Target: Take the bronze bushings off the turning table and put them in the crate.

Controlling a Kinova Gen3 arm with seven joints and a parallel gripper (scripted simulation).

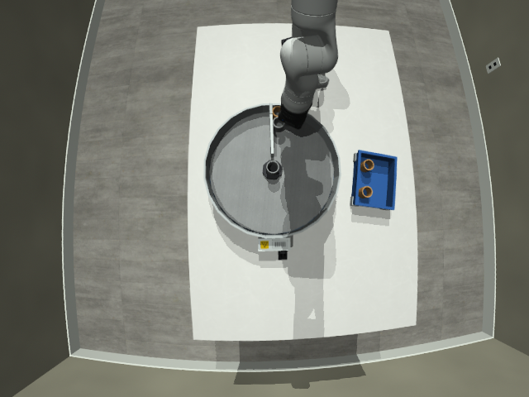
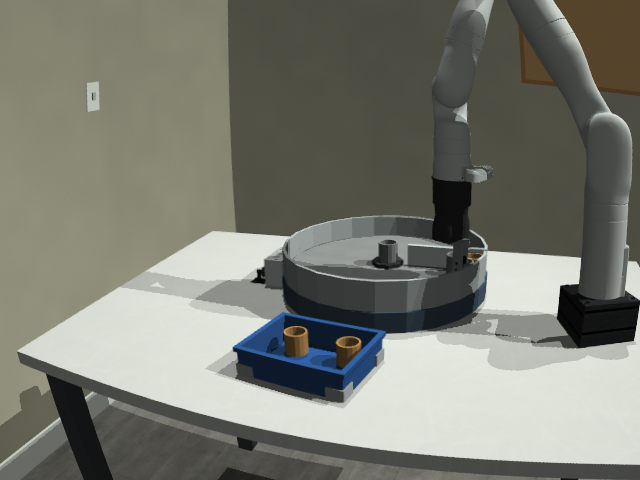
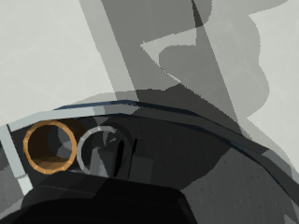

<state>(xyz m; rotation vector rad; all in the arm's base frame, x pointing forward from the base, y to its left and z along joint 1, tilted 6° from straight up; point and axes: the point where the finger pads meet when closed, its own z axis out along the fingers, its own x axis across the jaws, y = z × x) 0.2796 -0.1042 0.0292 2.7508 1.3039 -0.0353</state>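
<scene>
Gripper (image 2: 458, 246) clamped on steel bushing (image 3: 99, 148) at turntable (image 1: 239, 222) rim, by divider (image 1: 271, 132); fingers mostly hidden by wrist. Bronze bushing (image 3: 49, 147) just beside it, partly occluded from above. Two bronze in crate (image 1: 386, 203).

White table top (image 1: 239, 294); grey turning table (image 2: 361, 294) banded dark blue below. Blue crate (image 1: 392, 184) with grey corners; two bronze-orange bushings (image 1: 367, 165) inside. Orange bushing (image 3: 49, 147) and steel-grey bushing (image 3: 95, 145) seen at rim. Arm (image 2: 604, 170) light grey, gripper (image 2: 454, 242) black.
</scene>
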